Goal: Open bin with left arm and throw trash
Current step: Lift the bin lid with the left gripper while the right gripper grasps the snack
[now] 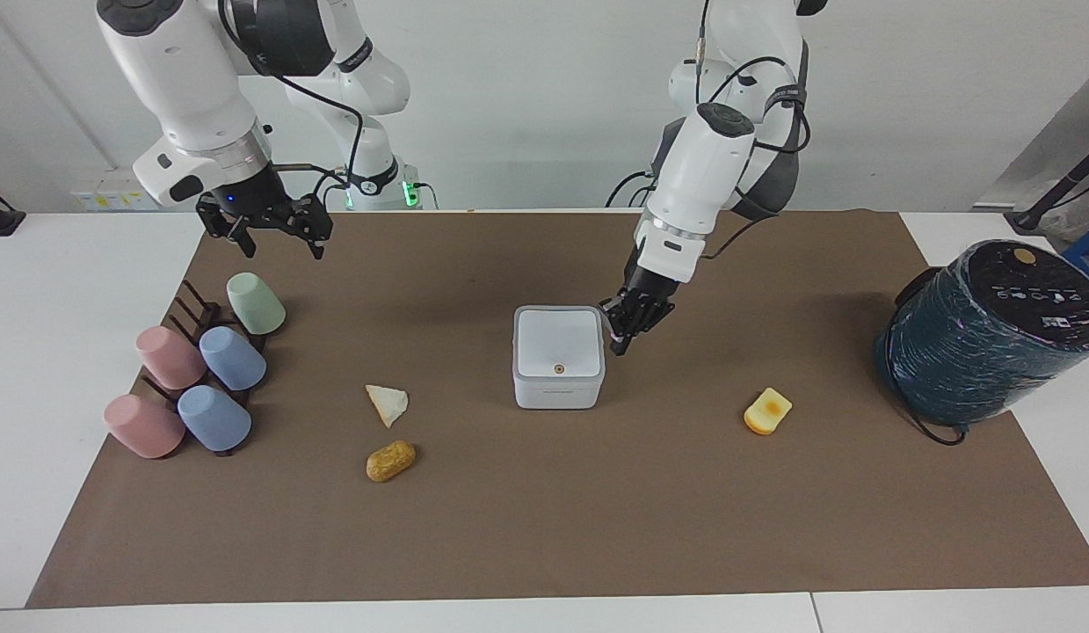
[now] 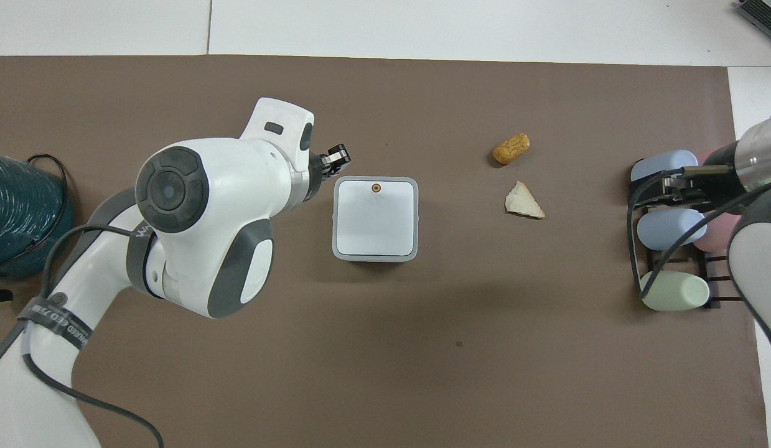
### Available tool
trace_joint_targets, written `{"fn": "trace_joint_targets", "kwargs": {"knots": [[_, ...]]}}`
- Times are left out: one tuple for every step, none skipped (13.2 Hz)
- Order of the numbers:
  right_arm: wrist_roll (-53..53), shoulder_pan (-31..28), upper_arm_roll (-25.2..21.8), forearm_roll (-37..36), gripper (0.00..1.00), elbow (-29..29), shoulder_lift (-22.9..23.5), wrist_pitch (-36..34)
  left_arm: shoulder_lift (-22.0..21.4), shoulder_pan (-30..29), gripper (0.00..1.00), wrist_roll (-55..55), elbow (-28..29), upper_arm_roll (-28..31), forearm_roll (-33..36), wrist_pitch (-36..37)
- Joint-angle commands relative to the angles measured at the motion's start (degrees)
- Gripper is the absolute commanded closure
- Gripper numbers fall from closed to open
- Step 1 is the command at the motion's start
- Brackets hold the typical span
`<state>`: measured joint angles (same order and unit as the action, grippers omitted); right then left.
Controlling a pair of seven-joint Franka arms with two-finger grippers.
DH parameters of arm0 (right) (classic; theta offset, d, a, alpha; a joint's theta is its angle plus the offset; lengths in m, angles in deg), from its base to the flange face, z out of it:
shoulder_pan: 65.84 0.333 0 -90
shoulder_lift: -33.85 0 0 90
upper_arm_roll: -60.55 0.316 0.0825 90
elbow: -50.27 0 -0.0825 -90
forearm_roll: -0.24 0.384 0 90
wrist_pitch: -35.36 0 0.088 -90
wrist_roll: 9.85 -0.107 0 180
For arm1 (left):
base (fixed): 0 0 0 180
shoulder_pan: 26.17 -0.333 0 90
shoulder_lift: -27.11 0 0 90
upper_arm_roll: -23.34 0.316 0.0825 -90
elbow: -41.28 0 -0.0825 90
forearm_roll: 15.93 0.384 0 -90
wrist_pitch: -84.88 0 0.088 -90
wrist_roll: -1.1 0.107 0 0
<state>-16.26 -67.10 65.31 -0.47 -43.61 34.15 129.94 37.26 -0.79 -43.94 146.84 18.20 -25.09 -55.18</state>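
Observation:
The white bin [image 1: 558, 356] stands mid-mat with its lid shut, also in the overhead view [image 2: 376, 218]. My left gripper [image 1: 621, 337] is shut and empty, close beside the bin's top edge on the left arm's side; I cannot tell if it touches. It also shows in the overhead view [image 2: 338, 155]. The whitish wedge [image 1: 388, 404] and brown lump [image 1: 391, 461] lie toward the right arm's end. The toast slice [image 1: 768, 411] lies toward the left arm's end, hidden under the arm in the overhead view. My right gripper [image 1: 264, 236] waits open above the cup rack.
A big dark teal wrapped cylinder [image 1: 988, 330] stands at the left arm's end of the mat. Several pastel cups on a dark rack [image 1: 201, 378] sit at the right arm's end. The brown mat [image 1: 544, 527] covers the table.

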Motion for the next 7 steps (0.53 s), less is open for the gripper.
{"fn": "trace_joint_targets", "kwargs": {"knots": [[0.7, 0.0, 0.5, 0.4, 0.0, -1.8, 0.9, 5.4, 0.8, 2.0, 1.0, -0.3, 1.6, 0.9, -1.2, -3.1], [-0.3, 1.0, 0.5, 0.4, 0.0, -1.8, 2.1, 7.4, 1.8, 2.8, 1.0, -0.3, 1.5, 0.9, -1.2, -3.6], [-1.7, 1.8, 0.5, 0.4, 0.0, -1.8, 3.3, 9.6, 2.7, 3.4, 1.0, -0.4, 1.5, 0.9, -1.2, -4.5], [-3.0, 2.5, 0.5, 0.4, 0.0, -1.7, 4.6, 11.6, 3.7, 3.9, 1.0, -0.4, 1.5, 0.9, -1.2, -4.8], [-4.7, 3.4, 0.5, 0.3, 0.0, -1.7, 6.2, 13.8, 4.2, 4.4, 1.0, -0.4, 1.6, 0.9, -1.3, -4.9], [-6.4, 4.1, 0.5, -0.4, 0.0, -1.5, 7.9, 16.0, 4.3, 4.9, 1.0, -0.4, 1.7, 0.9, -1.3, -4.6], [-7.5, 4.8, 0.5, -0.5, 0.0, -1.3, 9.5, 18.2, 4.4, 5.3, 1.0, -0.5, 2.3, 1.0, -1.3, -4.4]]}}
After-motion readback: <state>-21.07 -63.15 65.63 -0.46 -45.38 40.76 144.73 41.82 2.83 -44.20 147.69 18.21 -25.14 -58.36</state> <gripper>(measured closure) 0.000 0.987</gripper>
